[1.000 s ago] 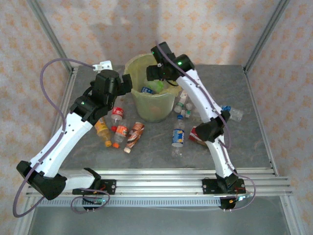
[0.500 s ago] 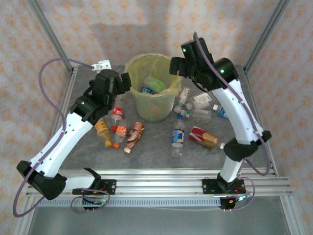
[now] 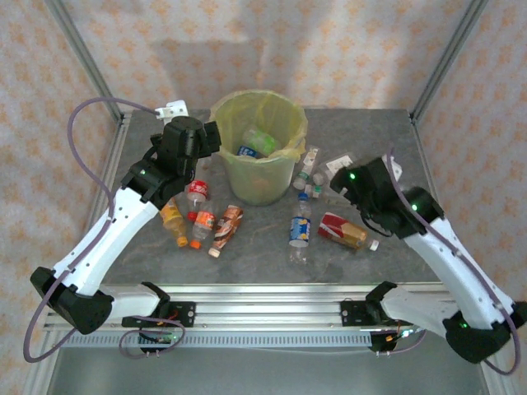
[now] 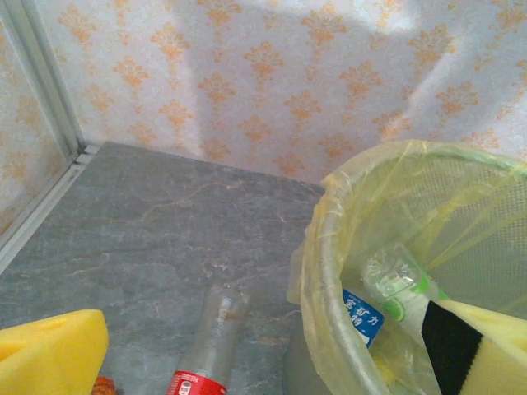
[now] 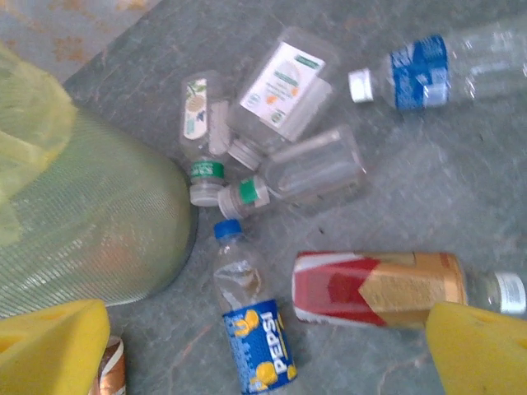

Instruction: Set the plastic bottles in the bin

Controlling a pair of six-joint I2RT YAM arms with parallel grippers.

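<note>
Right tool [image 5: 268,350] spread wide, above strewn bottles [image 5: 379,288]

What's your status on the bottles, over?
Left pincer open, empty, beside bin. Right pincer open, empty, over Pepsi bottle and red-label bottle. Bottles in bin, more on table. Nothing blocking.

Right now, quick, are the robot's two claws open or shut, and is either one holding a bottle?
Left gripper: open, holding nothing.
Right gripper: open, holding nothing.
</note>
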